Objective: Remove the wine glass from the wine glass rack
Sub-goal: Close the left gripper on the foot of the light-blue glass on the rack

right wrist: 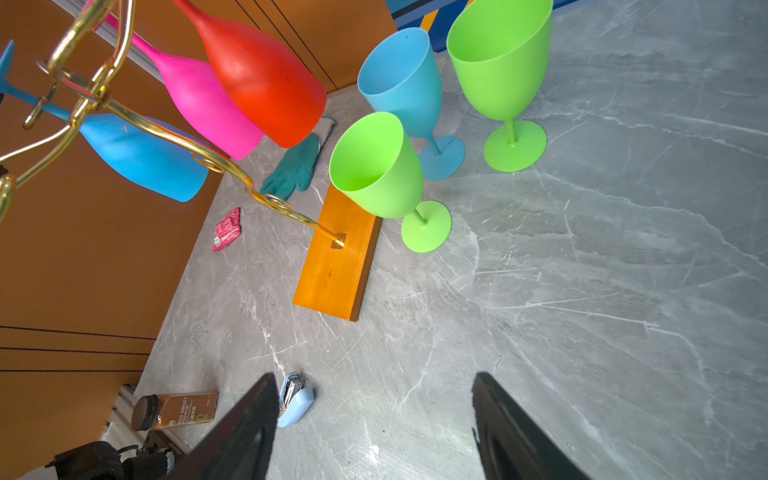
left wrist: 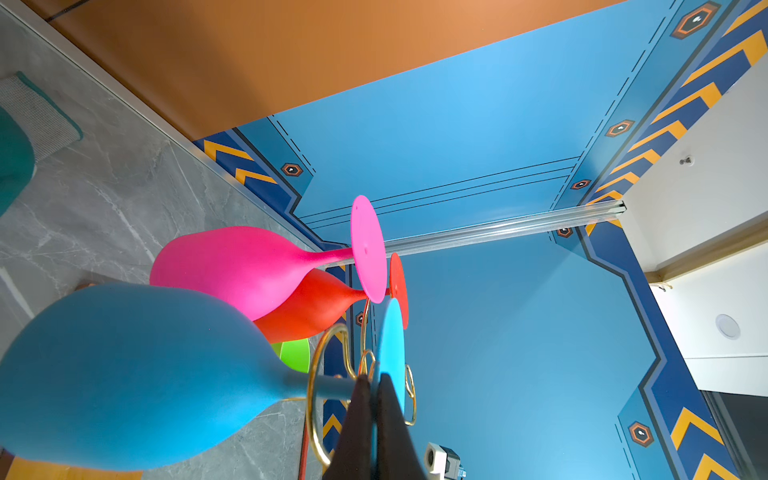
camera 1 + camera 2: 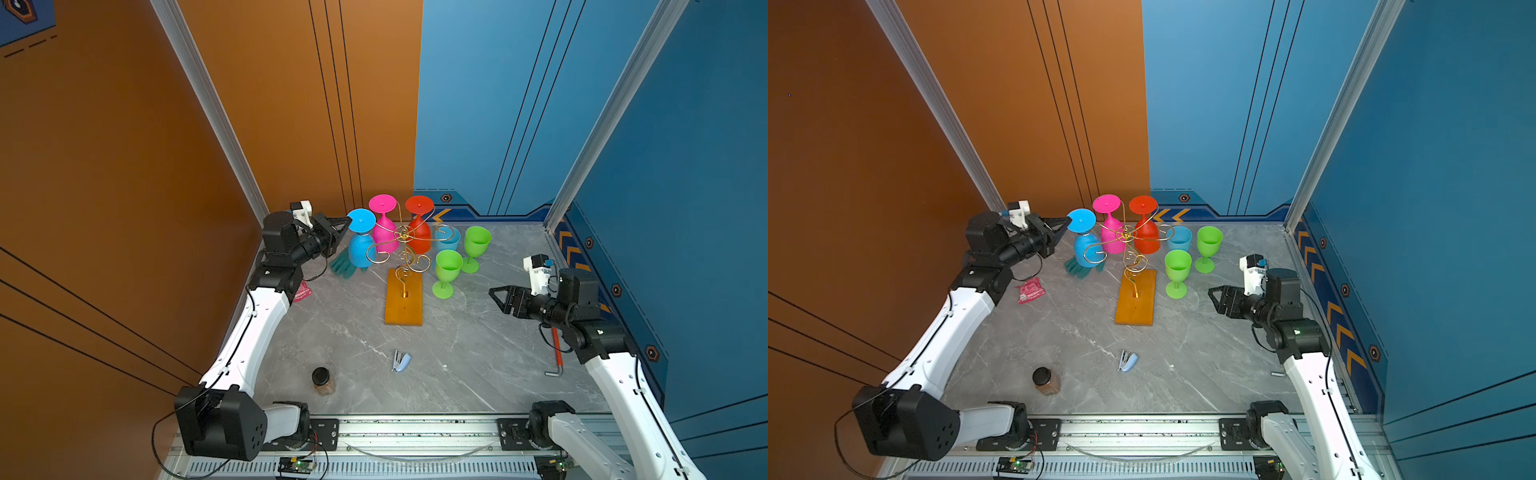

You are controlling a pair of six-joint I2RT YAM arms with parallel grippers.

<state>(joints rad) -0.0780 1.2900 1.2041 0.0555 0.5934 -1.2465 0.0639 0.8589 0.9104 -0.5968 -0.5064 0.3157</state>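
The step in hand is judged to be the withdrawal of the matte blue plastic wine glass [image 3: 360, 248], which is hung upside down by its foot from a curled arm of the thin gold wire wine glass rack [image 3: 403, 237]. The rack is stood on its rectangular orange-brown wooden base [image 3: 404, 301] towards the middle of the far edge of the grey marbled counter [image 3: 478, 353]. The blue glass is carried on the side nearest the counter's left edge, beside a matte pink wine glass [image 3: 384, 232] and a matte red wine glass [image 3: 419, 239] hung likewise. The left hand [image 3: 344, 223] is clenched on the rim of the blue glass's round foot; the right hand [image 3: 498, 300] is held spread and empty near the counter's right edge. The glass is not yet freed. The next move is judged to call for the foot to be drawn outward along the wire until the stem is cleared from the curl. It should be kept level so that the pink glass is not struck and the light rack is not dragged or tipped. The pinch is made plain only in the left wrist view, where the dark fingers [image 2: 356, 424] are seen closed on the foot and the gold loop is seen around the stem. In both top views that contact is too small to be read. The gap between the right hand's jaws, with bare counter behind it, is shown most clearly in the right wrist view.
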